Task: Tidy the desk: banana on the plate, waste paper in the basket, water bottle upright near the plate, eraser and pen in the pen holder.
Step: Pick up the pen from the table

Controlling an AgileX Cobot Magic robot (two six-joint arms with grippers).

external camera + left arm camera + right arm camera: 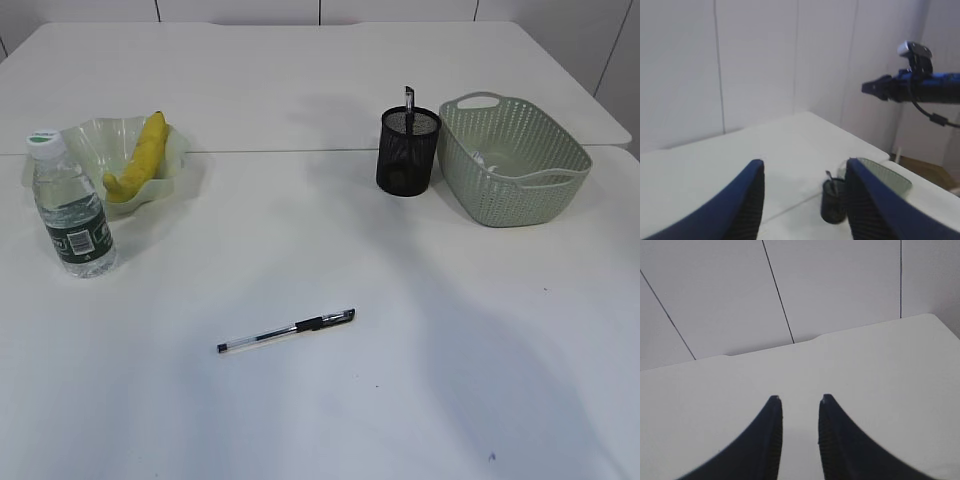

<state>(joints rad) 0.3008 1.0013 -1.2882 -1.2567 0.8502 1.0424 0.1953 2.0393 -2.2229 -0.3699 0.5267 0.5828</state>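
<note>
A yellow banana (140, 158) lies on the pale green plate (90, 135). The water bottle (70, 205) stands upright just in front of that plate. One pen (288, 331) lies flat on the table's middle. The black mesh pen holder (407, 152) has a pen (409, 100) sticking out of it. Something white, seemingly the waste paper (487, 160), shows inside the green basket (520, 190). The eraser is hidden. My left gripper (805, 161) is open and empty, high above the table, with the pen holder (834, 202) far beyond it. My right gripper (800, 397) hangs open, nothing between its fingers.
Neither arm shows in the exterior view. In the left wrist view the other arm (920, 85) reaches in at the upper right, and the basket (887, 175) lies past the pen holder. A seam (280, 152) joins two white tables.
</note>
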